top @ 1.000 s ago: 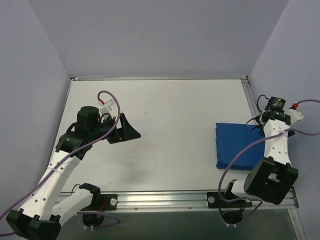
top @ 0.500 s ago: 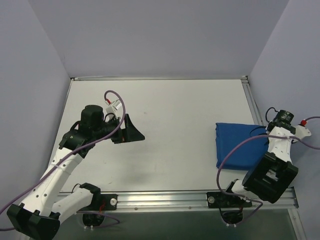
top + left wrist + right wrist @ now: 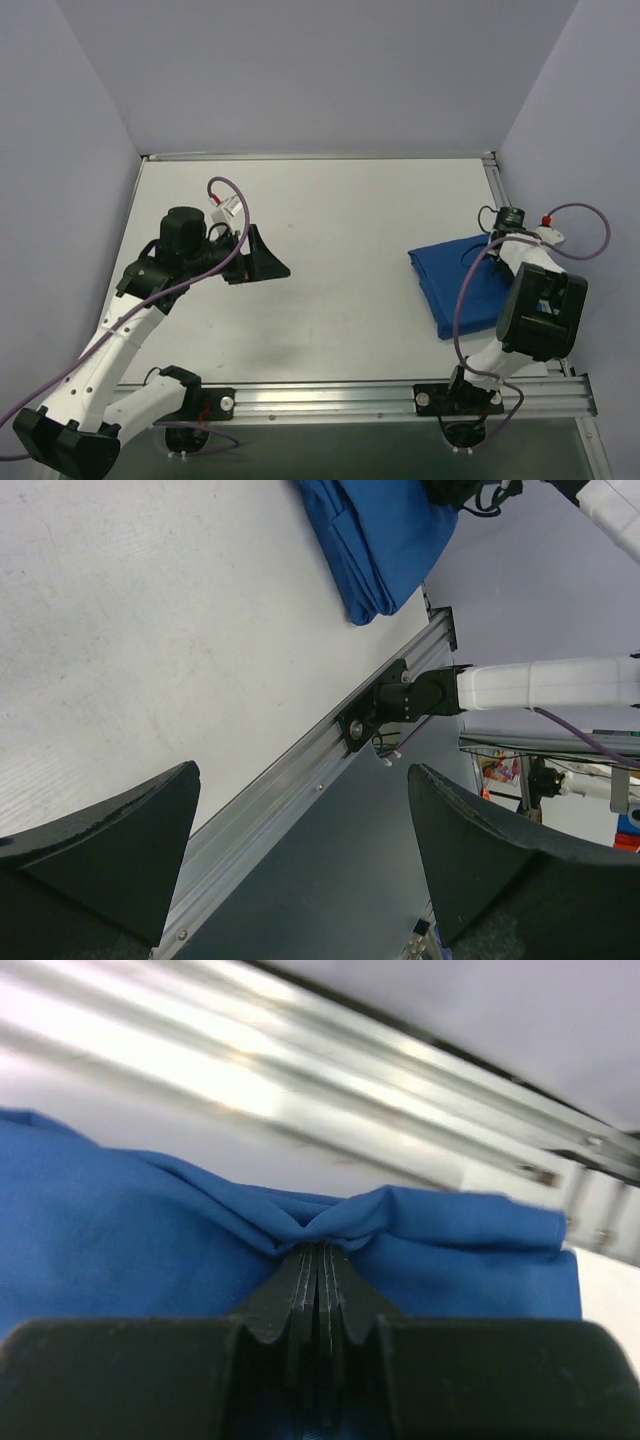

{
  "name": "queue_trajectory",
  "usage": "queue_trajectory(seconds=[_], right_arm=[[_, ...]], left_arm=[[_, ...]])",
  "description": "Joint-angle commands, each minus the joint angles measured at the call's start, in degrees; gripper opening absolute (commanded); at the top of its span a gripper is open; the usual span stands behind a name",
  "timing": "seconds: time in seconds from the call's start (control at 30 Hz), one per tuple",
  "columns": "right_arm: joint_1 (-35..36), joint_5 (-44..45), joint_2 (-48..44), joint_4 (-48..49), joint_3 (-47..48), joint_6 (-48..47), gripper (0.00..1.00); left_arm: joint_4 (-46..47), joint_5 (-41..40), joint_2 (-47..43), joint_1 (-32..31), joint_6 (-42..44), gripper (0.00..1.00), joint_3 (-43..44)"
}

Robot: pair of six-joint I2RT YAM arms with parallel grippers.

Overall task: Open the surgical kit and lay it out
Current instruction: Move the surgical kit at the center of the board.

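Right claw (image 3: 318,1252) is pinched shut on a bunched fold at the far right corner of the royal-blue cloth wrap (image 3: 450,285). The wrap is a folded bundle lying at the right side of the white table (image 3: 340,220) (close to the side rail (image 3: 330,1070)). Left claw (image 3: 302,773) hangs spread open over the table's left half, well apart from the bundle.
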Motion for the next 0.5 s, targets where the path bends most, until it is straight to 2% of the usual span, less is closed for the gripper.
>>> queue_trajectory(seconds=[0.0,0.17,0.27,0.3,0.4,0.47], right_arm=[[9.3,-11.2,8.7,0.8,1.1,7.2,0.00],[21.3,-11.8,17.6,2.3,8.3,6.5,0.00],[29.4,-12.8,21.3,3.9,14.4,1.5,0.00],[33.1,-13.2,22.1,4.6,15.9,0.4,0.00],[37.5,-13.4,23.4,4.0,22.5,-5.0,0.00],[40.3,-11.1,21.0,3.3,25.3,-6.9,0.01]], left_arm=[[-0.2,-0.2,-0.7,-0.2,0.8,0.94,3.3],[-1.1,-1.8,-1.1,-0.2,0.6,0.94,3.2],[-1.5,-2.4,-1.3,-0.1,0.6,0.94,2.9],[-1.5,-2.7,-1.4,-0.1,0.6,0.94,2.8],[-2.3,-4.3,-1.5,-0.1,0.7,0.94,2.8],[-2.6,-5.0,-1.4,0.0,1.0,0.94,2.7]])
